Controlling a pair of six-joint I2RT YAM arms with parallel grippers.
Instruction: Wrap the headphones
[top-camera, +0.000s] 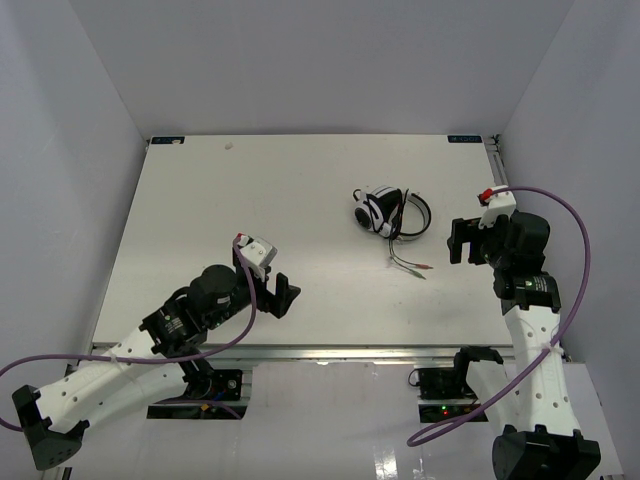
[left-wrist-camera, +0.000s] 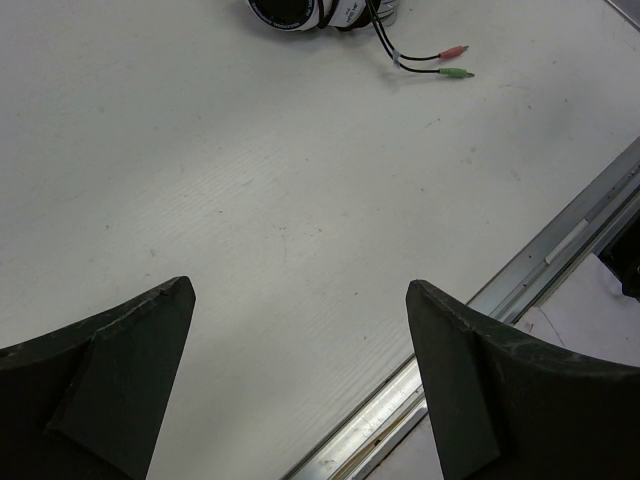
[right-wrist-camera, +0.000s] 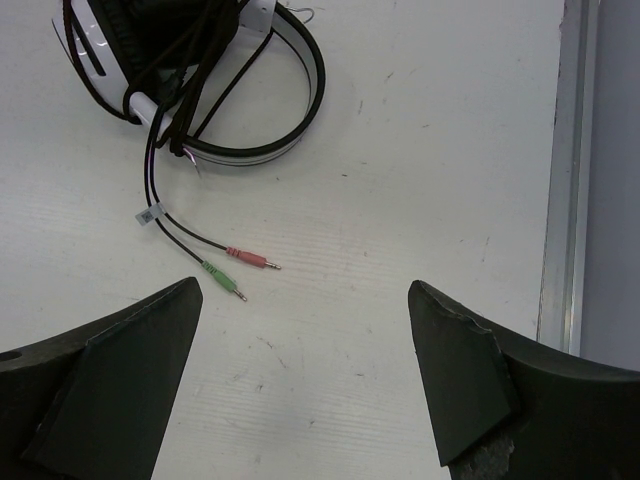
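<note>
The white-and-black headphones (top-camera: 385, 212) lie right of centre on the white table, folded, with the thin black cable wound round them. A short cable end trails toward me with a pink plug (right-wrist-camera: 248, 259) and a green plug (right-wrist-camera: 220, 277). The headphones show at the top of the right wrist view (right-wrist-camera: 180, 70) and at the top edge of the left wrist view (left-wrist-camera: 320, 12). My left gripper (top-camera: 270, 283) is open and empty, well to the left and nearer. My right gripper (top-camera: 462, 242) is open and empty, just right of the plugs.
The white table (top-camera: 250, 200) is boxed in by white walls on three sides. A metal rail (top-camera: 300, 350) runs along the near edge and another (right-wrist-camera: 565, 170) along the right edge. Purple robot cables (top-camera: 570, 220) loop from both arms.
</note>
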